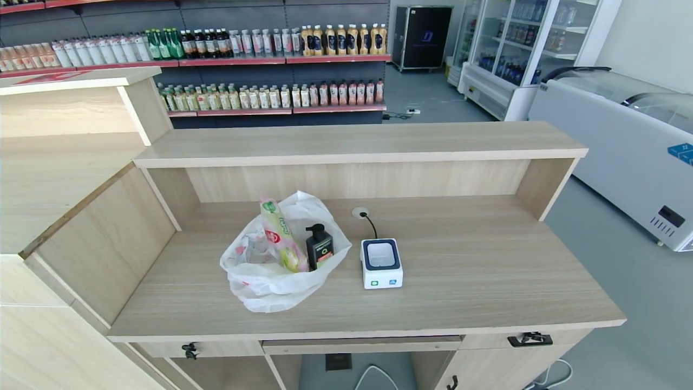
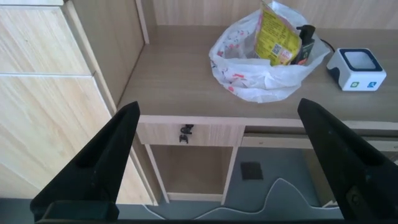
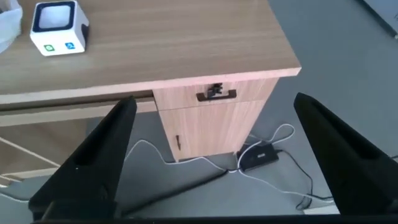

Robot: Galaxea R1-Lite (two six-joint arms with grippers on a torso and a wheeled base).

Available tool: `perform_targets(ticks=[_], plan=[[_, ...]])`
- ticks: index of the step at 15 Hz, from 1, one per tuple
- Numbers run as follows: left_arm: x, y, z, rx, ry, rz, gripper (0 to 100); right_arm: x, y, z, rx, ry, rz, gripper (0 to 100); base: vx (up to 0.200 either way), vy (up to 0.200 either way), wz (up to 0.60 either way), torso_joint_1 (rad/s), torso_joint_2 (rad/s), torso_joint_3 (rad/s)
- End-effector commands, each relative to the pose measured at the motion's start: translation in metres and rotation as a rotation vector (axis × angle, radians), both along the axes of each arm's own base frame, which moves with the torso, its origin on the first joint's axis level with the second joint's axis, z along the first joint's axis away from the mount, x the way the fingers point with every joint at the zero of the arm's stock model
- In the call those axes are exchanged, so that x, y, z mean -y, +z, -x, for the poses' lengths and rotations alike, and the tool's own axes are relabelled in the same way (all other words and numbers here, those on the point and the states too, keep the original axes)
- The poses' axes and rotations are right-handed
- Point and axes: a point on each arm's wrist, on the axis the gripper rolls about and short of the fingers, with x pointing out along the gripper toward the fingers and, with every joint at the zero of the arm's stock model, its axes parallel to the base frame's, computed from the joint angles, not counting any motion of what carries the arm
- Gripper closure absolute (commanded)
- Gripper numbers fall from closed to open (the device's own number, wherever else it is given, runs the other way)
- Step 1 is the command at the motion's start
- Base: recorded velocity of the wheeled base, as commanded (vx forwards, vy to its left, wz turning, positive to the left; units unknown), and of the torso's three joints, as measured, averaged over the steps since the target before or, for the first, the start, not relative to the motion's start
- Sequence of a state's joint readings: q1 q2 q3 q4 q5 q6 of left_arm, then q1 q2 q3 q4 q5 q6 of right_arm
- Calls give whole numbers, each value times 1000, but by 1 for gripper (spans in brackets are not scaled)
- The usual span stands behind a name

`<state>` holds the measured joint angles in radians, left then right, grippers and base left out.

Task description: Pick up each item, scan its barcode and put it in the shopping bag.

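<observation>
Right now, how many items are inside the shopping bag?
2. A green-and-yellow snack packet stands tilted in the middle of the shopping bag; a black pump bottle stands next to it, on the side nearer the barcode scanner. Others may lie hidden under the plastic.

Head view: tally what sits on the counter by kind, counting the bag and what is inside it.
shopping bag: 1
snack packet, in the bag: 1
black pump bottle, in the bag: 1
barcode scanner, beside the bag: 1
Total: 4
</observation>
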<state>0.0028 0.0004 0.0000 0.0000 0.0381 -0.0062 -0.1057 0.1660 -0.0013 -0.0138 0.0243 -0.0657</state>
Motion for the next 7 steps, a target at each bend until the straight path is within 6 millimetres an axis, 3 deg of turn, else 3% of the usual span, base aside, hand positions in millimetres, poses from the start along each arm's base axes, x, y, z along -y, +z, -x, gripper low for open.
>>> perform_targets(ticks=[1,7], plan=[[0,0,0,0,1,0,0,0,-3,7,78,63,-12,0,0,0,0,0,0,0],[0,0,0,0,1,0,0,0,-3,7,78,64,-12,0,0,0,0,0,0,0]])
